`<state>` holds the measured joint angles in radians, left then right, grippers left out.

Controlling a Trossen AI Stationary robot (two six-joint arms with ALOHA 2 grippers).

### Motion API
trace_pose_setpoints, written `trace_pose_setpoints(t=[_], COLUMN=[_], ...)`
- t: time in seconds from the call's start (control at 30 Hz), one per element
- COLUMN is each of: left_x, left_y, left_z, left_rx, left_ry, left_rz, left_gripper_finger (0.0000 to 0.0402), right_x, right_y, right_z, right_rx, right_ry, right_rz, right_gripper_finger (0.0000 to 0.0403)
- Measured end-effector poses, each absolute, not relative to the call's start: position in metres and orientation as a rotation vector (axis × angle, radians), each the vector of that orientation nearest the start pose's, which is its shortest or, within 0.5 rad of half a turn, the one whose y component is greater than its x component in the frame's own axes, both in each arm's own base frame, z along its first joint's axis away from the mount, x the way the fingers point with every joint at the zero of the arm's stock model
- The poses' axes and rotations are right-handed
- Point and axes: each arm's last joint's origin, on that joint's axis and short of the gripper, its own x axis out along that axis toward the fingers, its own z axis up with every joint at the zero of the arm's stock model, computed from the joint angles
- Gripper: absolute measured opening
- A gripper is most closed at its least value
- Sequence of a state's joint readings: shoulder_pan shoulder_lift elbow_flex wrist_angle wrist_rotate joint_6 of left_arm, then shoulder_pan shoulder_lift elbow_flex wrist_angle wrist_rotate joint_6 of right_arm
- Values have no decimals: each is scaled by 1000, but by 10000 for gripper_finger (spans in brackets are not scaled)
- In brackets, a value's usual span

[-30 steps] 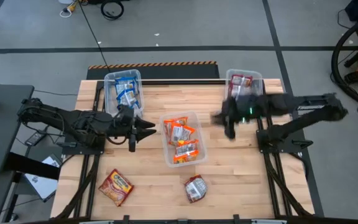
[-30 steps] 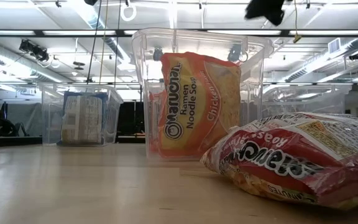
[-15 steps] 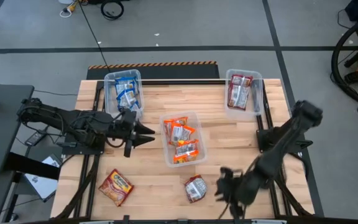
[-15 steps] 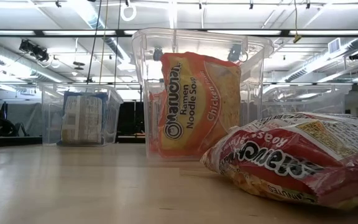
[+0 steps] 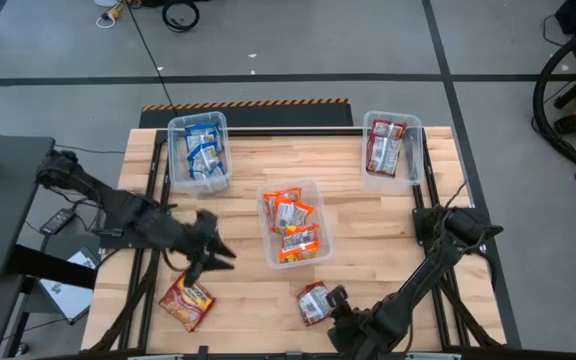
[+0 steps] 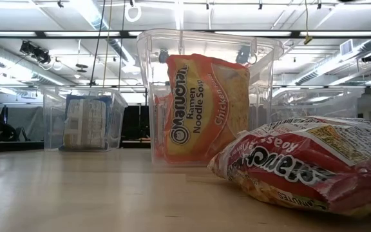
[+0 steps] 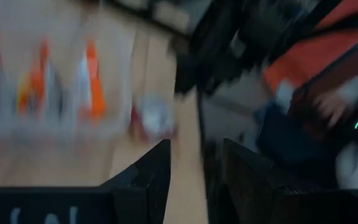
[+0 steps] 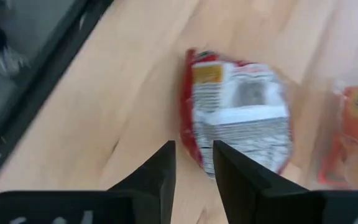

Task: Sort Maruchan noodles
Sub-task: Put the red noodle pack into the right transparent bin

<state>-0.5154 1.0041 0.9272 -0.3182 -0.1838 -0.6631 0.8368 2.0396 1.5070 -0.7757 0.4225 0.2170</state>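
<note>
Two noodle packets lie flat on the table: an orange one [image 5: 186,300] near the near-left corner and a dark red one [image 5: 314,302] [image 6: 308,161] [image 8: 238,118] near the near edge. Other packets sit in three clear bins: blue ones [image 5: 202,148] [image 6: 85,122], orange ones [image 5: 293,225] [image 6: 208,109] and dark red ones [image 5: 386,146]. My left gripper [image 5: 224,257] [image 7: 196,155] hangs open just far-right of the loose orange packet. My right gripper [image 5: 330,300] [image 8: 194,152] is open beside the loose red packet's right side, pointing at it without touching.
The blue bin [image 5: 173,160] stands far left, the orange bin [image 5: 265,230] mid-table, the red bin [image 5: 415,150] far right. Bare wood lies between the bins and the near edge. Dark frame rails [image 5: 153,290] run along both table sides.
My right arm has swung from over the far-right red bin across to the near edge and dropped low beside the loose red packet. My left gripper has moved from beside the middle bin toward the near-left, closer to the loose orange packet. No packet has moved.
</note>
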Motion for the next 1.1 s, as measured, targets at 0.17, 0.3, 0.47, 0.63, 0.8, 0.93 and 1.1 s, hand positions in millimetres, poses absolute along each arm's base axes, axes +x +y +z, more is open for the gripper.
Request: trace_pose_setpoints(t=[0.17, 0.3, 0.47, 0.63, 0.8, 0.93, 1.1], left_x=[187, 186, 198, 220, 244, 266, 289], left_y=[-132, -158, -177, -190, -200, -200, -185], left_z=[298, 275, 242, 201, 166, 147, 140], left_rx=[-535, -480, -307, -88, 53, 132, 152], left_ry=[720, 847, 872, 901, 887, 835, 768], left_rz=[-163, -155, -30, 11, -34, -70, -34], left_gripper_finger=[149, 149, 149, 149, 149, 149, 149], right_x=[281, 280, 277, 271, 269, 276, 282], right_y=[296, 295, 294, 290, 285, 286, 286], right_z=[154, 155, 152, 138, 128, 128, 129], right_rx=[-721, -814, -888, -1022, -1069, -1125, -1126], right_ry=[1109, 1072, 1079, 1079, 1073, 1013, 971], right_rz=[256, 221, 222, 208, 240, 254, 234], right_gripper_finger=[152, 188, 224, 233, 230, 229, 229])
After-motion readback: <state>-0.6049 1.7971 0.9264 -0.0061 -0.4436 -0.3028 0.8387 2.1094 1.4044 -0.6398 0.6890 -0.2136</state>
